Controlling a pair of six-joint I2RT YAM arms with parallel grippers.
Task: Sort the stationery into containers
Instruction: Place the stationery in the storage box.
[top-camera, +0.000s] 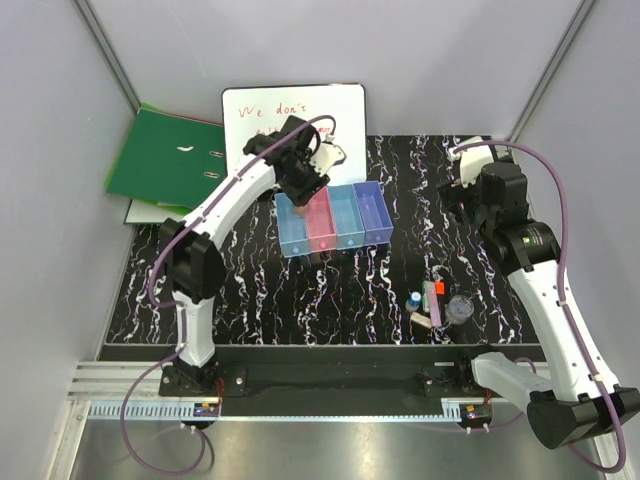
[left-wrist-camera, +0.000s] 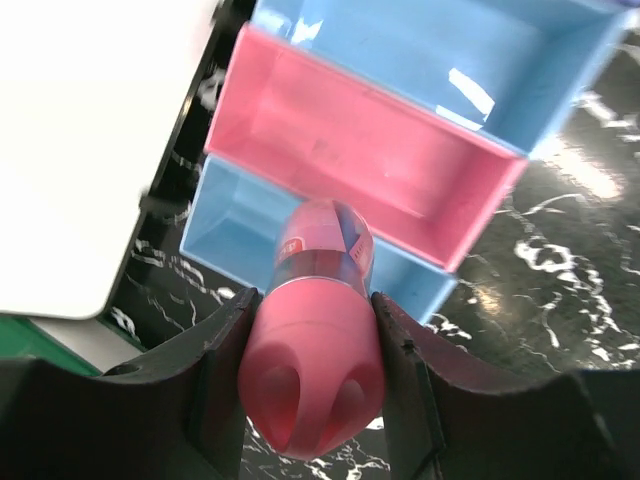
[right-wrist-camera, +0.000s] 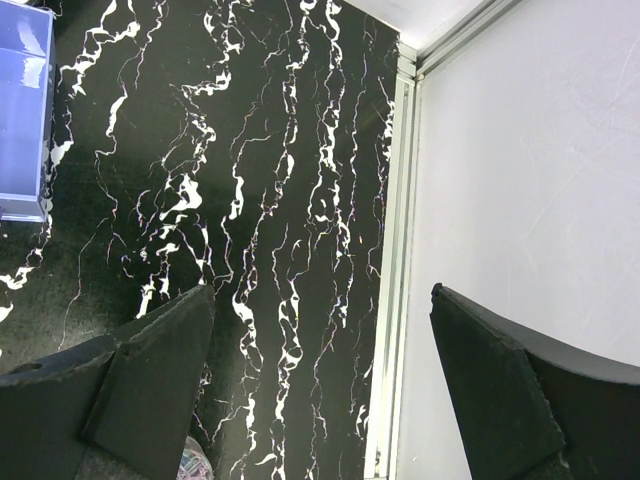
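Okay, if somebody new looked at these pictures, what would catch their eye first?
The pink-capped cylinder, clamped in the left end effector over the left end of the row of four coloured bins at mid-table. Next, the whiteboard with red writing propped at the back, and the small cluster of stationery lying front right.

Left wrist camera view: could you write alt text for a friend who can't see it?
The left end effector clamps a pink-capped cylinder between two dark fingers, held over open bins: a light blue bin, a pink bin and a second light blue bin. A whiteboard fills the left; the black marbled table shows at right.
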